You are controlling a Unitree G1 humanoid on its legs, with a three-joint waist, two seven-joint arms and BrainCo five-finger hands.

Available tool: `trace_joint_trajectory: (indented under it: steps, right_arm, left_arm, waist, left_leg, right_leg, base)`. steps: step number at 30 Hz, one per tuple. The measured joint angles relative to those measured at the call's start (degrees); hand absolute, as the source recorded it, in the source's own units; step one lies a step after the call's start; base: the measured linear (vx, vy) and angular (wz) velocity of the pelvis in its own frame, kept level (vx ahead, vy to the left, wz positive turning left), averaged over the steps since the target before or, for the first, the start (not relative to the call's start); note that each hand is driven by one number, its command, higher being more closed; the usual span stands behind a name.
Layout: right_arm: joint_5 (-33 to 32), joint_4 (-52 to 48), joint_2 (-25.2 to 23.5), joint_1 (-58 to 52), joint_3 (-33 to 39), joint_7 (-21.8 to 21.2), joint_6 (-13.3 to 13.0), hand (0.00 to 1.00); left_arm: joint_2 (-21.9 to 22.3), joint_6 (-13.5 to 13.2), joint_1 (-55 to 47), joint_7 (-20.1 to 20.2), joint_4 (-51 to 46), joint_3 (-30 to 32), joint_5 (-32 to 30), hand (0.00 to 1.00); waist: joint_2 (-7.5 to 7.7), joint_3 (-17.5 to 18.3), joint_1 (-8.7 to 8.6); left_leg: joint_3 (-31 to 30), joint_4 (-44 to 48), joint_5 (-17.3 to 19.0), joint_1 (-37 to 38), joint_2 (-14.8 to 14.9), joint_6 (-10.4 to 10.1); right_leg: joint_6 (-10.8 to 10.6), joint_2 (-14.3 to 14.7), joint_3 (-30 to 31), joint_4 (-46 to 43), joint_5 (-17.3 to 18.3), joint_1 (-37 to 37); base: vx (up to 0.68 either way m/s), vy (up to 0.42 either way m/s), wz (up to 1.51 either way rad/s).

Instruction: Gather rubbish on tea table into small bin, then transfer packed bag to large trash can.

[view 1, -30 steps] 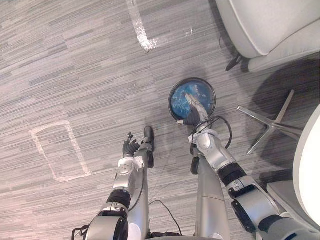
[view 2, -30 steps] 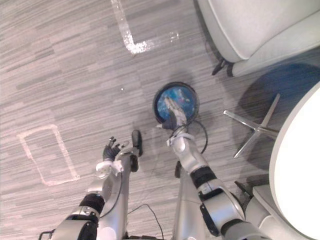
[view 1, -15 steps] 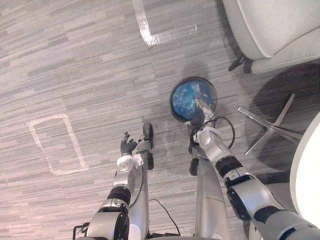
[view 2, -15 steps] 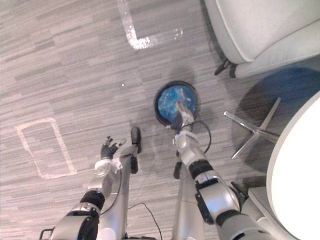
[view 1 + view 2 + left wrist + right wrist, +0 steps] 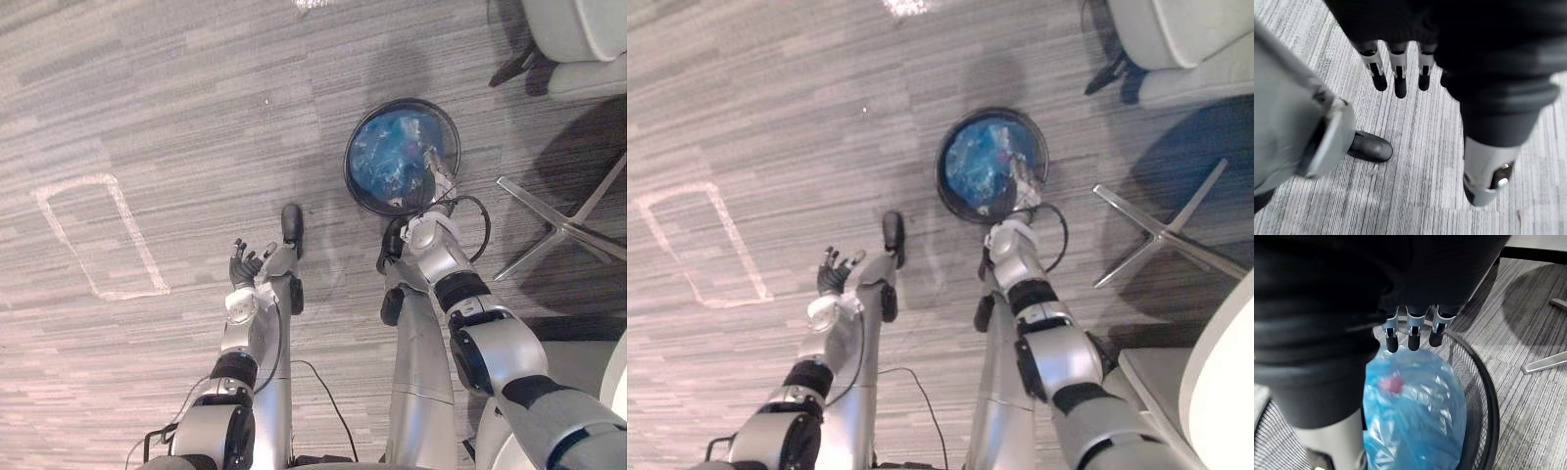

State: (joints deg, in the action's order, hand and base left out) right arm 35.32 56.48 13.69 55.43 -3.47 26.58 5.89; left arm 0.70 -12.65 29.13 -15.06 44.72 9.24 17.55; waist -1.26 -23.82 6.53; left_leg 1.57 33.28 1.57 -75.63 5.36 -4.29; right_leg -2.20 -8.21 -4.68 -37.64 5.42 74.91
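Black mesh bin at one o'clock holds a blue bag with a pink scrap — right robot hand above, fingers straight; left robot hand spread.

black wire mesh bin, crinkled blue bag with a pink spot; grey streaked carpet.

Head pair high over the bin, wrist cameras close in.
Both eye views look steeply down at the floor from slightly offset spots and share the bin. The right wrist view looks past its fingers into the bin from very near. The left wrist view faces floor left of the bin.
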Motion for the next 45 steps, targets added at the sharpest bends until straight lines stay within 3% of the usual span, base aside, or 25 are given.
trace_joint_trajectory:
  steps: [8, 9, 20, 34, 41, 45]
  right_arm:
    - [-1.4, 2.3, 2.9, 5.2, 0.1, 0.8, 1.5, 0.0]
    - [-1.7, 2.7, 3.1, 5.5, 0.1, 0.9, 1.5, 1.0]
    - [-10.7, 0.4, 3.9, 9.4, -3.6, 3.7, 0.4, 1.0]
    - [-11.9, -10.8, 1.1, 2.1, -1.4, 4.1, -1.0, 1.0]
    - [-17.5, -22.4, -4.2, -7.5, -1.0, 5.0, -3.2, 1.0]
    - [-20.3, -28.3, -7.4, -15.1, -0.6, 4.8, -4.1, 1.0]
  left_arm:
    - [-2.4, -1.7, 1.8, -0.8, -3.7, -2.0, 1.9, 0.0]
    - [-2.6, -1.8, 1.8, -0.8, -3.8, -2.0, 2.0, 0.0]
    - [-4.1, -0.4, 1.7, -0.8, -7.8, -5.8, 4.3, 0.0]
    - [-4.1, -0.4, 1.5, -0.5, -8.1, -5.2, 3.9, 0.0]
    - [-3.7, 1.1, -2.5, 0.2, -8.1, -3.5, 2.0, 0.0]
    - [-1.6, 2.4, -4.5, 0.6, -7.2, -3.4, 0.0, 0.0]
  waist:
    - [-1.05, -1.5, 0.13]
    - [-1.09, -1.5, 0.17]
    - [-1.44, -1.7, 0.97]
    - [-1.36, -1.6, 1.0]
    - [-1.16, -1.4, -0.13]
    - [-1.05, -1.3, -0.7]
  left_leg:
    - [-2.2, 3.3, 0.2, -7.4, -1.0, -0.5]
    - [-2.2, 3.5, 0.3, -7.9, -1.1, -0.5]
    - [-3.7, 6.0, 0.7, -11.8, -2.0, -1.0]
    - [-3.7, 8.9, 1.1, -11.6, -1.2, -1.1]
    - [-1.8, 6.5, 1.2, -4.4, 1.3, -0.6]
    - [-1.3, 4.2, 0.5, 2.4, 2.7, -1.6]
  right_leg:
    - [-0.3, -1.2, -1.2, -5.3, 2.7, 7.0]
    - [-0.2, -1.3, -1.3, -5.7, 2.9, 7.6]
    - [-0.2, -2.7, -2.7, -10.3, 5.5, 11.2]
    - [0.5, -2.1, -2.9, -12.0, 5.7, 10.3]
    - [0.9, -0.5, -2.8, -8.8, 4.6, 3.7]
    - [2.2, 1.0, -2.8, -5.8, 3.0, -2.9]
  base:
    - [-0.01, -0.008, 0.18]
    - [-0.02, -0.014, 0.19]
    - [-0.02, -0.01, 0.12]
    - [-0.01, 0.001, -0.02]
    - [-0.03, -0.004, -0.19]
    - [-0.01, -0.039, -0.18]
